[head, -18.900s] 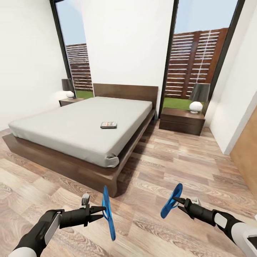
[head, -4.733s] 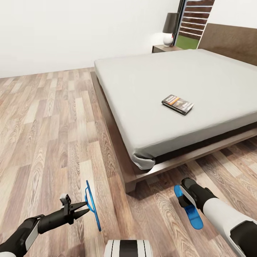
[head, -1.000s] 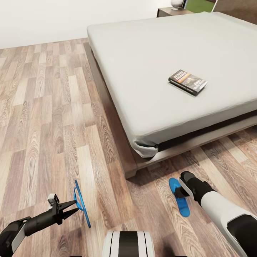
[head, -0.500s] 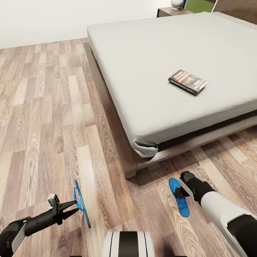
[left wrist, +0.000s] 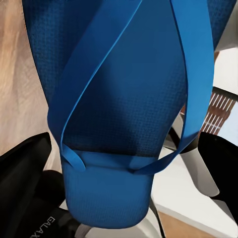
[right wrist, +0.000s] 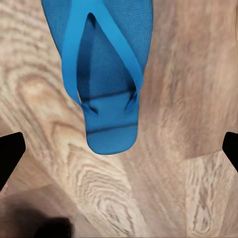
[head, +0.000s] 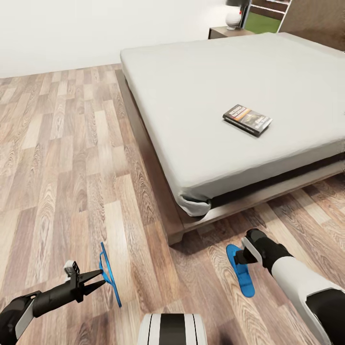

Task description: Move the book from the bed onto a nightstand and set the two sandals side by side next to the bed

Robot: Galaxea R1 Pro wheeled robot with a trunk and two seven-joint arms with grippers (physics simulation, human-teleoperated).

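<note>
My left gripper (head: 98, 281) is shut on a blue sandal (head: 109, 274), holding it on edge well above the floor at the lower left; the left wrist view looks onto its sole and straps (left wrist: 124, 99). The other blue sandal (head: 240, 271) lies flat on the wood floor just off the bed's near corner. My right gripper (head: 242, 256) hovers at its heel, open, its fingertips (right wrist: 10, 156) spread well clear of the sandal (right wrist: 104, 74). The book (head: 247, 120) lies on the bed (head: 191, 81). A nightstand (head: 227, 32) stands at the far corner.
The bed's dark wooden frame (head: 158, 177) juts out low along the floor. A white lamp (head: 233, 17) stands on the nightstand, with the headboard (head: 316, 21) to its right. Open wood floor (head: 57, 143) stretches left to the white wall. My white base (head: 172, 330) shows at the bottom.
The head view has tilted up slightly since half a second ago; arms and sandals have held still. Against 4.7 s ago, the right sandal now lies flat on the floor.
</note>
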